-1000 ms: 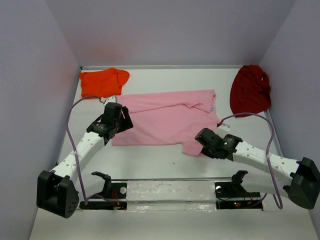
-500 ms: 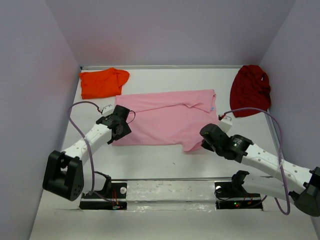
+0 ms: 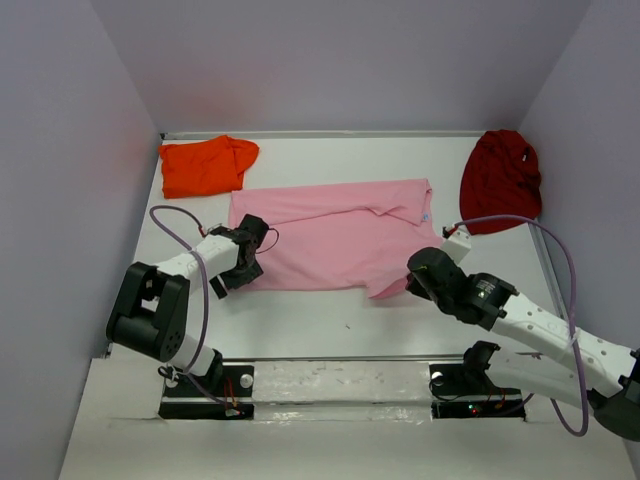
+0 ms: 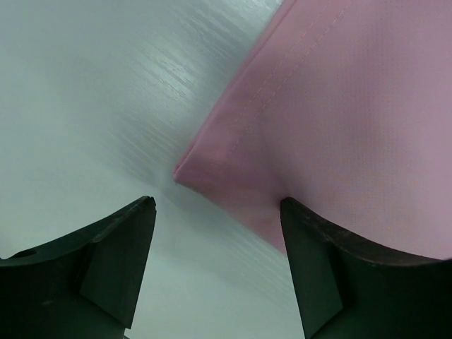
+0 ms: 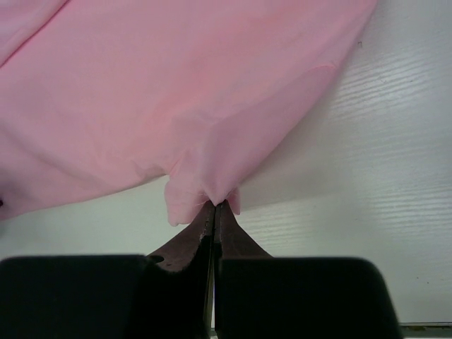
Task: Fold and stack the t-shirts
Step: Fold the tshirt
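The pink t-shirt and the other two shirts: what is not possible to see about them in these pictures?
Pink t-shirt: top view, near right corner hidden under the right arm; right wrist view, how much cloth the shut jaws pinch.
Left wrist view: only one corner; the edges cut off the rest.
Dark red t-shirt, orange t-shirt: top view only, bunched, inner layers hidden.

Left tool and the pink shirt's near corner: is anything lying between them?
Nothing visible. The left tool, jaws open, faces the corner of the pink t-shirt directly, with only bare table beside it. The orange t-shirt lies apart, farther back.
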`<act>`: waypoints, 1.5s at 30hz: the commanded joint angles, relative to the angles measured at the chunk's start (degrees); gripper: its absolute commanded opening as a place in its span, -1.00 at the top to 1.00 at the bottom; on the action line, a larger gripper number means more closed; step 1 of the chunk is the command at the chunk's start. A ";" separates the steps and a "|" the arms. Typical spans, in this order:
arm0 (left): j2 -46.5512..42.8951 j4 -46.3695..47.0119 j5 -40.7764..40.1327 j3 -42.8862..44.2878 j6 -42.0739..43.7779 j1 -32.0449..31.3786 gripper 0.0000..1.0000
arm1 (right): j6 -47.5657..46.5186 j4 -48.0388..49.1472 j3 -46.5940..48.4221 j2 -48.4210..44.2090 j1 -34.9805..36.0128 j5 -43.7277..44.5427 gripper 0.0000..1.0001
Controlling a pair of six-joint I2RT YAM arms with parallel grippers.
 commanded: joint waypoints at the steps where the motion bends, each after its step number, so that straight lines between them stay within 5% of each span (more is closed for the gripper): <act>1: 0.86 -0.54 -1.43 0.12 -2.69 -0.35 -0.63 | -0.84 3.09 -0.44 -0.91 0.47 2.10 1.00; 8: -0.90 2.62 -3.90 -1.98 -3.48 -0.35 -0.39 | -0.66 3.27 -1.06 -1.52 0.47 1.22 1.00; 14: 0.16 1.22 -3.90 -1.55 -5.23 -0.44 -0.38 | -1.10 3.53 -0.62 -0.91 0.47 0.43 1.00; 28: -13.29 -4.76 -8.90 1.79 -4.18 -0.79 -0.41 | -1.46 6.51 -1.77 3.40 0.47 -2.12 1.00; 45: -3.46 -1.60 -10.58 -3.04 -10.33 -0.52 -0.47 | -1.80 6.87 -4.23 -0.29 0.47 -3.09 1.00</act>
